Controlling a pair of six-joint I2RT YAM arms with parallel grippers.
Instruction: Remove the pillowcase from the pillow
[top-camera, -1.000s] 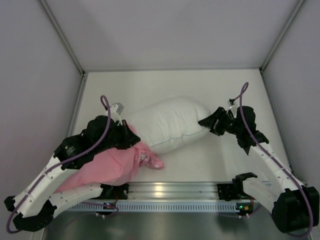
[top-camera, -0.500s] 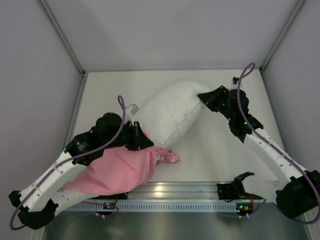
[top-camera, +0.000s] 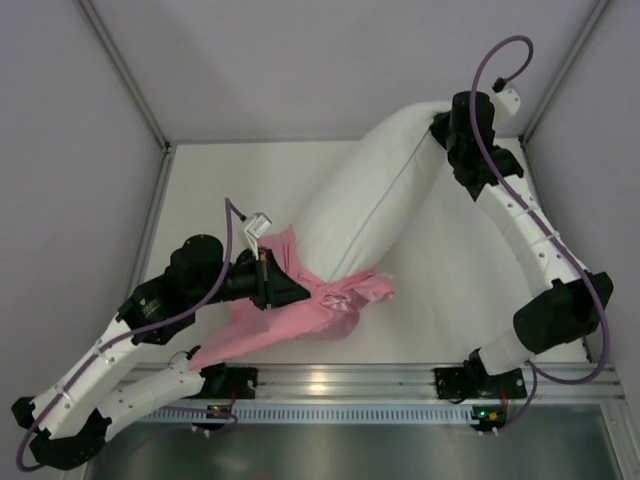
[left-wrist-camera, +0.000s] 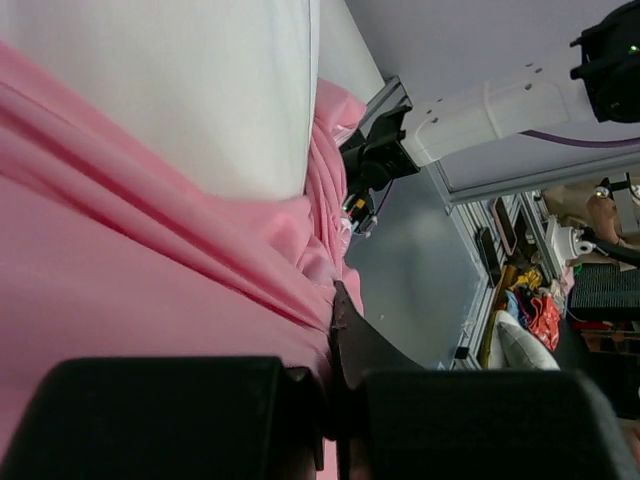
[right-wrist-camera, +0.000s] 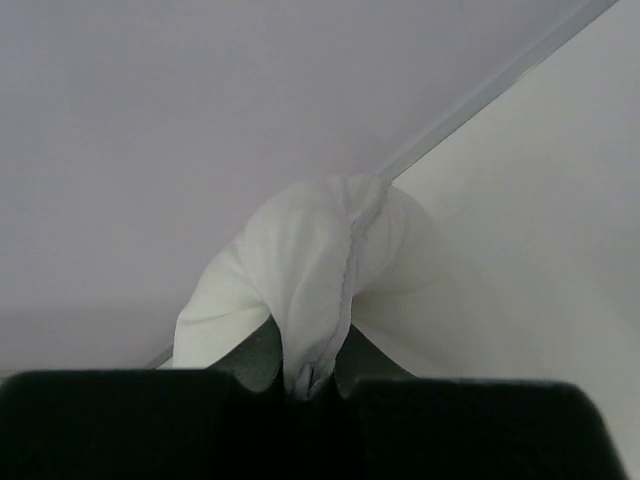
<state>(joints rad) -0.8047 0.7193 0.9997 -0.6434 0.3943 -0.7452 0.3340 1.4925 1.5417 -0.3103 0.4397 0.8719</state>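
1. Stretching on a slant, the pillow (top-camera: 350, 200) runs its long axis from near-left to far-right. Its upper corner is lifted high at the far right and its lower end points down toward the near-left.
2. A seam (top-camera: 385, 207) runs along that length in the top view.
3. The right fingers (top-camera: 445, 128) are clenched on the upper corner. The right wrist view shows white fabric bunched and pinched between them.
4. The pillowcase (top-camera: 300, 312), pink, wraps only the lower end of the pillow and hangs in a loose drape toward the near-left.
5. The left fingers (top-camera: 283, 288) are clamped on a fold of the pillowcase just beside the pillow's lower end. The left wrist view shows pink cloth squeezed between them.
6. The pillow's lower end is hidden inside the pink cloth, so I cannot tell whether it touches the surface.
7. From above, the tips of the left fingers are buried in fabric.
8. The left wrist view cuts the pillow down to a plain white patch above the pink folds.
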